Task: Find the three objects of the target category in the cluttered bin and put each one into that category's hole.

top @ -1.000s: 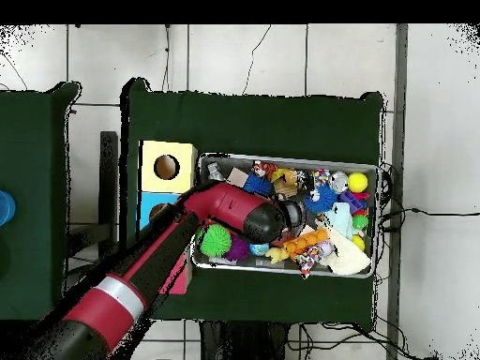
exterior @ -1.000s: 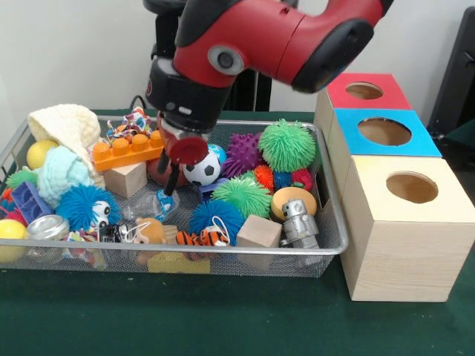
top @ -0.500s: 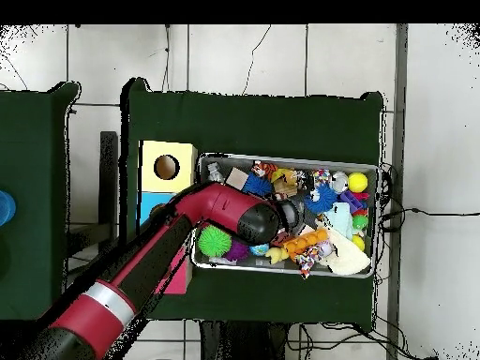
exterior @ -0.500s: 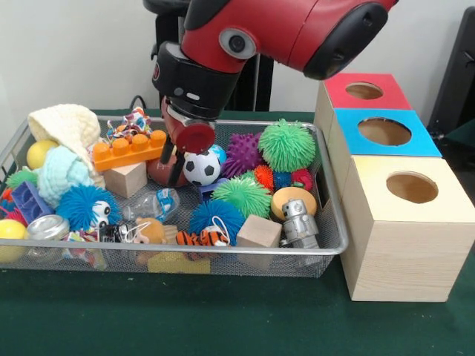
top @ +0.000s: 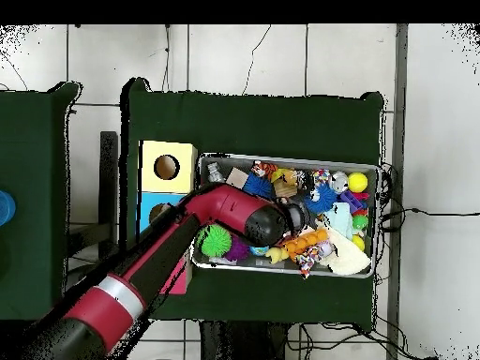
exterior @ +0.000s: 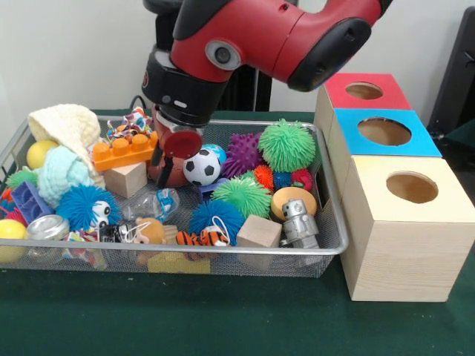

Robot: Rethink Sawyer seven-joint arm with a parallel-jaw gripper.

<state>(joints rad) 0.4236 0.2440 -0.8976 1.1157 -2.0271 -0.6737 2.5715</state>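
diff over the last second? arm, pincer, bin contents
The pincer shifted only slightly, and hangs over the brown toy by the soccer ball. It is open, and nothing shows in it. The toys, bin and three boxes look unchanged.

Three holed boxes (exterior: 386, 133), two wooden cubes (exterior: 259, 231), two yellow balls (exterior: 38, 153), perhaps seven spiky balls (exterior: 286, 144).
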